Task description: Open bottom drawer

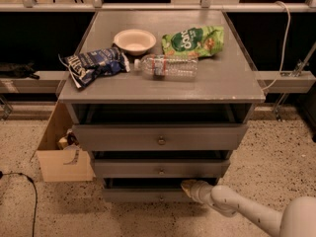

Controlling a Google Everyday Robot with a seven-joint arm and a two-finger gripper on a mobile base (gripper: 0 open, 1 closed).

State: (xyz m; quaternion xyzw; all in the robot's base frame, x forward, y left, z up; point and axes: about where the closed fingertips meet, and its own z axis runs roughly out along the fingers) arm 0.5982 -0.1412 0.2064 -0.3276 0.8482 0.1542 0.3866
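Low and right of centre in the frame, the gripper [190,186] sits at the upper right edge of the bottom drawer [143,195] (whether it is clamped there I cannot tell), and the drawer front stretches away to its left.

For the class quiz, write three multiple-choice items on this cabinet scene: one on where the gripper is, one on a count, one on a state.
1. Where is the gripper?
A. at the top drawer's knob
B. inside the cardboard box
C. at the bottom drawer, right of its knob

2. How many things lie on the cabinet top?
A. two
B. four
C. six

3. How is the water bottle placed?
A. lying on its side
B. upright
C. standing on the floor

Key:
1 C, it sits at that drawer's upper front edge.
2 B, there are a bowl, the water bottle, a blue bag and a green bag.
3 A, its length rests along the top.
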